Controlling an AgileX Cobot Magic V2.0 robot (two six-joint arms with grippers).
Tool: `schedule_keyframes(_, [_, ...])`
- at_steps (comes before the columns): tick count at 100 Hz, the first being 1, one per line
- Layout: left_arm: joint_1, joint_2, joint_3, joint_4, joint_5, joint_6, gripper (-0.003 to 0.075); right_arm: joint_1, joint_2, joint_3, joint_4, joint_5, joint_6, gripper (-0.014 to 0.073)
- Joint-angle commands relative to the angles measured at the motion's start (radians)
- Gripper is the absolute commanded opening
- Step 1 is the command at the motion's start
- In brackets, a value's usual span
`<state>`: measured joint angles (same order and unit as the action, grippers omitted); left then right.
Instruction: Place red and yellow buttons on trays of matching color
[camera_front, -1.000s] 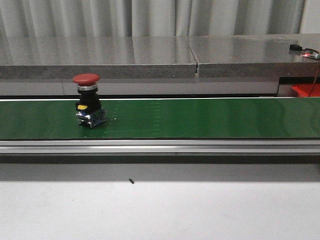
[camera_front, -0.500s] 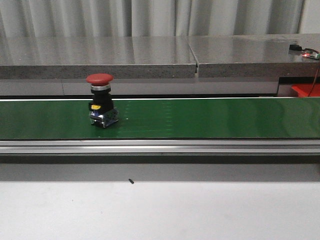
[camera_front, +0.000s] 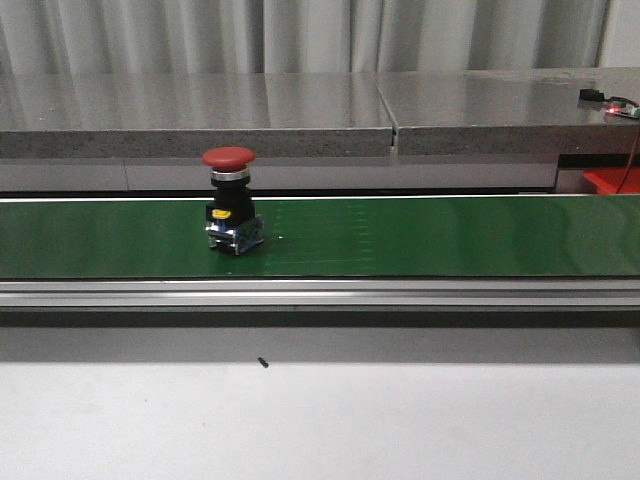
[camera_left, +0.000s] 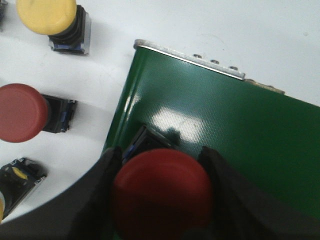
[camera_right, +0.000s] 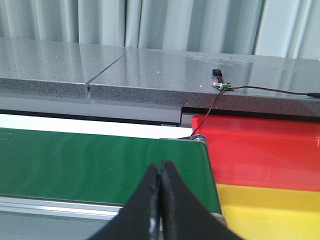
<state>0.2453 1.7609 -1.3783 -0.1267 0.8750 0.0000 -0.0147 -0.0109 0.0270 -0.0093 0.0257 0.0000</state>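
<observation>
Front view shows you a red button (camera_front: 230, 200) standing upright on the green conveyor belt (camera_front: 420, 238), cap up, left of the belt's middle, with long bare belt to its right and a small yellow label on its black body; no writing is legible.

In the left wrist view, your left gripper (camera_left: 159, 197) has its jaws clenched around a second red button (camera_left: 162, 192), cap toward the camera, over the belt's end edge. Beside it on the white tabletop (camera_left: 280, 35) lie a yellow button (camera_left: 47, 17) and another red one (camera_left: 22, 112).

In the right wrist view, your right gripper (camera_right: 160, 187) has its jaws pressed together on nothing, above the belt near the red tray (camera_right: 260, 150) and yellow tray (camera_right: 270, 210).
</observation>
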Motion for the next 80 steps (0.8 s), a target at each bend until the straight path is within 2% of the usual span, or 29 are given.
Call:
schedule_keyframes(1, [-0.010, -0.045, -0.035, -0.025, -0.028, 0.000, 0.0024, 0.001, -0.019, -0.016, -0.012, -0.082, 0.000, -0.0069])
schedule_keyframes(21, [-0.010, -0.045, -0.025, -0.031, -0.025, 0.000, 0.0066, 0.001, -0.019, -0.016, -0.012, -0.082, 0.000, -0.0069])
schedule_keyframes(35, [-0.010, -0.045, -0.025, -0.032, -0.018, 0.000, 0.0140, 0.001, -0.019, -0.016, -0.012, -0.082, 0.000, -0.0069])
schedule_keyframes(68, [-0.010, -0.045, -0.025, -0.039, 0.001, 0.012, 0.0512, 0.001, -0.019, -0.016, -0.012, -0.082, 0.000, -0.0069])
schedule_keyframes(80, [-0.010, -0.045, -0.027, -0.056, 0.001, 0.027, 0.0603, 0.001, -0.019, -0.016, -0.012, -0.082, 0.000, -0.0069])
